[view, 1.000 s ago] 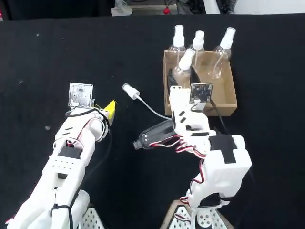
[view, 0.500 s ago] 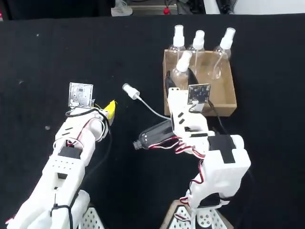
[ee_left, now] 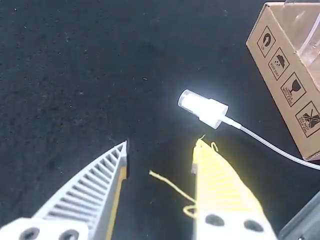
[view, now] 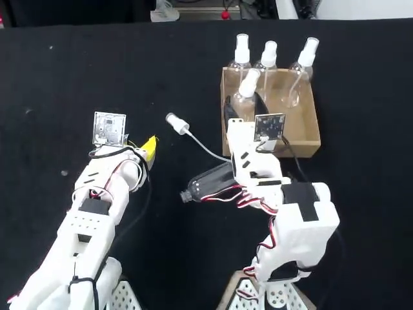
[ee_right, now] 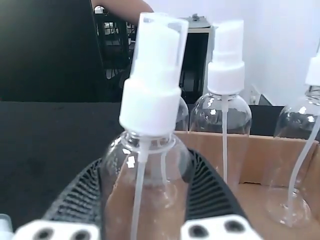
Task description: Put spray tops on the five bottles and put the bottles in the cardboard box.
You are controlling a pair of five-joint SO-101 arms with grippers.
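Observation:
My right gripper point(ee_right: 145, 205) is shut on a clear bottle point(ee_right: 146, 165) with a white spray top, held upright at the near left corner of the cardboard box point(view: 303, 139). In the high view that bottle point(view: 246, 92) stands between the black fingers point(view: 231, 106). Three more topped bottles point(view: 268, 59) stand along the box's far wall. A bottle without a top point(view: 210, 183) lies on the table beside the right arm. My left gripper point(ee_left: 160, 146) is open just short of a loose spray top point(ee_left: 202, 109) with its long tube; in the high view the loose spray top point(view: 177, 123) lies left of the box.
The table is black cloth, with free room left of the left arm point(view: 97, 206) and beyond the spray top. The box's side wall point(ee_left: 292, 65) stands close to the spray top's tube. Dark crates and a white wall stand behind the table.
The held bottle kept about the same tilt, and my right gripper shifted slightly left with it. The left arm has not moved.

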